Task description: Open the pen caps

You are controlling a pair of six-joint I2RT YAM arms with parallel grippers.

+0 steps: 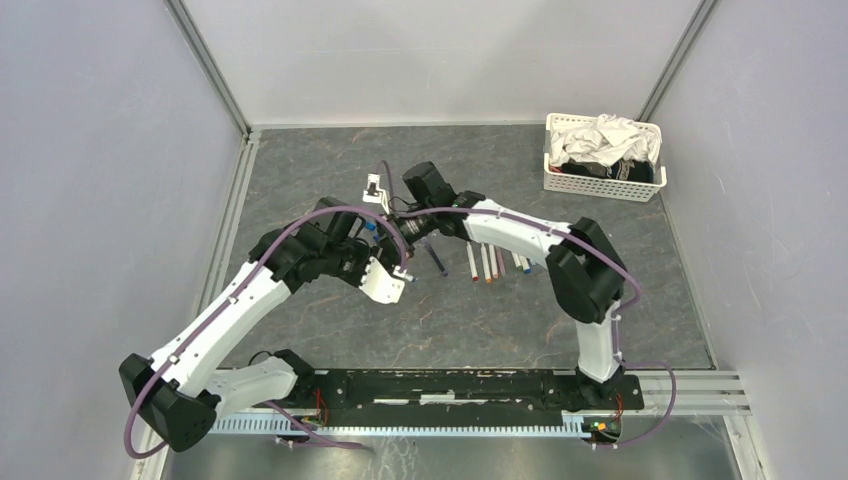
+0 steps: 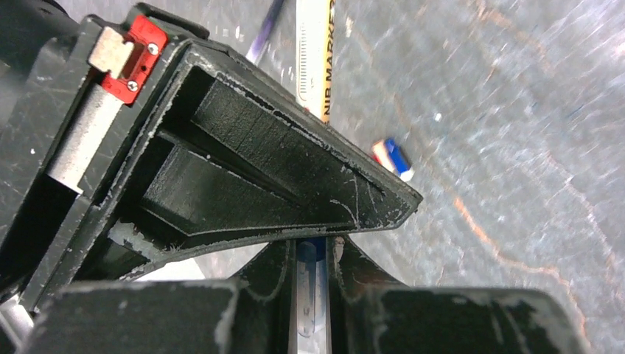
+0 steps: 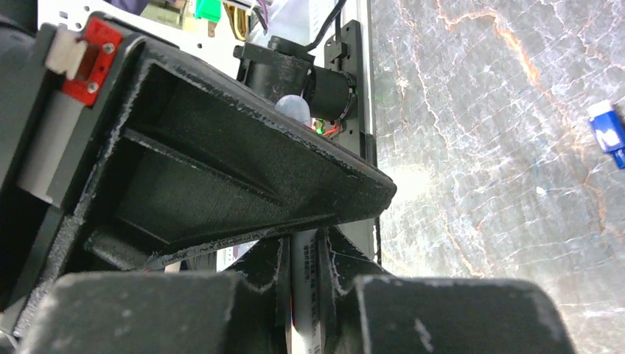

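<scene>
The step in hand looks like the pull itself: one pen (image 2: 309, 310) held off the bench (image 1: 480, 330) by both arms at once. The left fingers (image 2: 258, 169) are pressed together on it, pinching it deep in the gap. A patch of blue shows there on the pale barrel, and I cannot tell whether it is the cap or a printed band. Past their tips a white lettered barrel runs on in the same line.

The right fingers (image 3: 221, 177) likewise pinch a thin pale barrel low between them. In the overhead view the two sets of fingers meet almost tip to tip. That both hold the same pen is my judgement, since no view shows the join.

A loose blue cap (image 2: 394, 158) lies on the bench beyond the left fingers' tips and off to one side, so part of the job appears done. The other pens (image 1: 495, 262) lie in a row on the bench behind the right fingers, beneath that arm.

The next move calls for a straight pull apart along the pen's own line — both pinches firm, no bending — and then the freed cap set down clear of the row.
</scene>
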